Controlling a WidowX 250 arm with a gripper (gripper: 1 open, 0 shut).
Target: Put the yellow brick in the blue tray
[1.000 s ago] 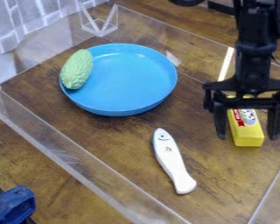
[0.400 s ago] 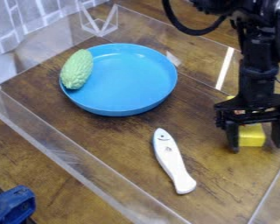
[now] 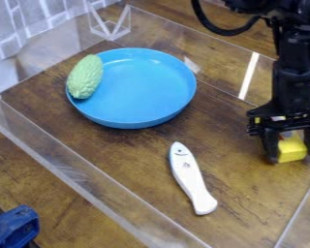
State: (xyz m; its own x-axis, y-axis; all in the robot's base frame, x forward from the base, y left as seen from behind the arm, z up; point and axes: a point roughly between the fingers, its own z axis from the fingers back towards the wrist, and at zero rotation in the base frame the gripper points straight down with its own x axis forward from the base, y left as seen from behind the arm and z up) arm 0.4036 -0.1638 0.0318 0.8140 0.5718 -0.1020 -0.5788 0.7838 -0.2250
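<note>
The yellow brick (image 3: 294, 152) lies on the wooden table at the right edge of the camera view, mostly hidden by my gripper (image 3: 290, 145). The gripper points down over it, its black fingers (image 3: 266, 143) drawn in against the brick's sides, so it is shut on the brick. The brick still rests on the table. The blue tray (image 3: 151, 97), round and shallow, stands well to the left and further back.
A green bumpy oval object (image 3: 85, 76) rests on the tray's left rim. A white fish-shaped object (image 3: 190, 177) lies in front, between tray and brick. Clear plastic walls (image 3: 67, 170) fence the table. Something blue (image 3: 9, 228) sits outside at bottom left.
My gripper has come down over the yellow brick and shifted slightly right. Its fingers, wide apart before, have drawn in against the brick.
</note>
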